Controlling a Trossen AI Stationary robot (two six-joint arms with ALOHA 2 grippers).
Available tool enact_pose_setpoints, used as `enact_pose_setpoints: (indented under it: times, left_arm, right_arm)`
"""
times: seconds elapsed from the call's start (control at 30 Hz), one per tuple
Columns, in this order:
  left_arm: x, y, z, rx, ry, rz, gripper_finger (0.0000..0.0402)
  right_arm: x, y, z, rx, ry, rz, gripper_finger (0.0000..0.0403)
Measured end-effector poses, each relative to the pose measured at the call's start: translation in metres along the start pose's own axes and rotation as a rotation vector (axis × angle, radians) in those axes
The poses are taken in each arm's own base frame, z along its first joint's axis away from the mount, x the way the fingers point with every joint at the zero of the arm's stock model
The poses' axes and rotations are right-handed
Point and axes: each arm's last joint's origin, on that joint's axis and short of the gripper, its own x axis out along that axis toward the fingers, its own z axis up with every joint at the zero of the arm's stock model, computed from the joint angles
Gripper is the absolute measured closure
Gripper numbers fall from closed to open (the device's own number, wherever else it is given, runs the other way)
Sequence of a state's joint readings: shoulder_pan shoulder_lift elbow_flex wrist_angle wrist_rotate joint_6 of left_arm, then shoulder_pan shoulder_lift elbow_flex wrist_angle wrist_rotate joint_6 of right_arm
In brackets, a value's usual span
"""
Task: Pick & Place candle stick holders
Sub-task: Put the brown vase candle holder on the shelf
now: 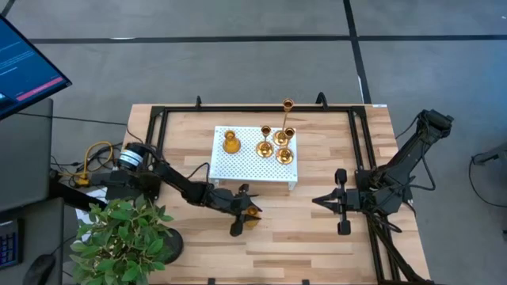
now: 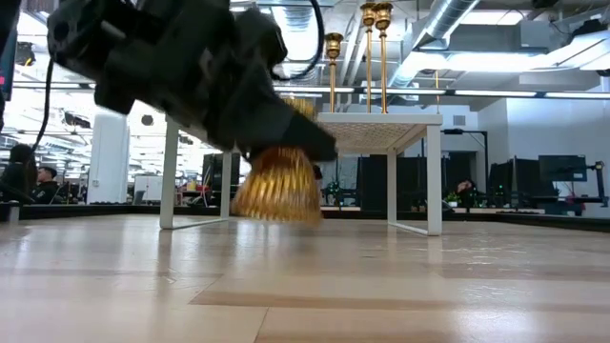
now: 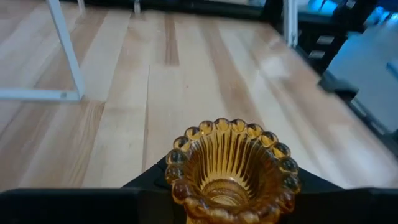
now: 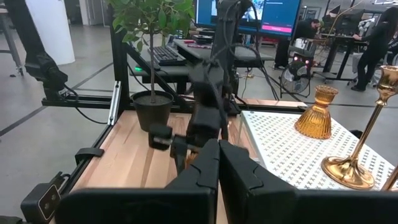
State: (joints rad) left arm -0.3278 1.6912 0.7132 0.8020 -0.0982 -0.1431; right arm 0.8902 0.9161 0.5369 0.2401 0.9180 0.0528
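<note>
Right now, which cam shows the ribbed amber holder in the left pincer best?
Left wrist view: the ribbed amber holder sits low in the middle of the frame, beaded rim and hollow visible, between the left pincer's fingers. Low view shows its flared side, blurred. High view shows a small spot. Right wrist view mostly hides it.

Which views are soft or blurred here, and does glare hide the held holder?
Low view: the left gripper and its ribbed amber-gold candle holder sit close and blurred, backlit by ceiling lights. Left wrist view: holder rim sharp, wooden table beyond soft. High view: evenly lit, no hiding glare. Right wrist view: its own near jaws blurred.
</note>
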Motion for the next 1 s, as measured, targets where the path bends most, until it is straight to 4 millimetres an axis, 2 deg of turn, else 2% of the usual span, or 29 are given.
enact_pose_setpoints:
  times: [0.23, 0.43, 0.6, 0.77, 1.0]
  left_arm:
    - [-0.023, -0.008, 0.032, -0.032, -0.041, -0.024, 0.0278]
    - [-0.047, -0.010, 0.064, -0.049, -0.134, -0.020, 0.0268]
    - [-0.066, -0.007, 0.084, -0.005, -0.210, 0.105, 0.0278]
    - [-0.078, 0.002, 0.098, 0.014, -0.276, 0.258, 0.0265]
    - [-0.076, 0.030, 0.099, 0.009, -0.278, 0.417, 0.0277]
  right_arm:
    - [0.000, 0.000, 0.000, 0.000, 0.000, 0.000, 0.0403]
    - [0.000, 0.000, 0.000, 0.000, 0.000, 0.000, 0.0403]
    - [0.000, 0.000, 0.000, 0.000, 0.000, 0.000, 0.0403]
    - [0.000, 0.000, 0.000, 0.000, 0.000, 0.000, 0.0403]
    - [0.000, 0.000, 0.000, 0.000, 0.000, 0.000, 0.0403]
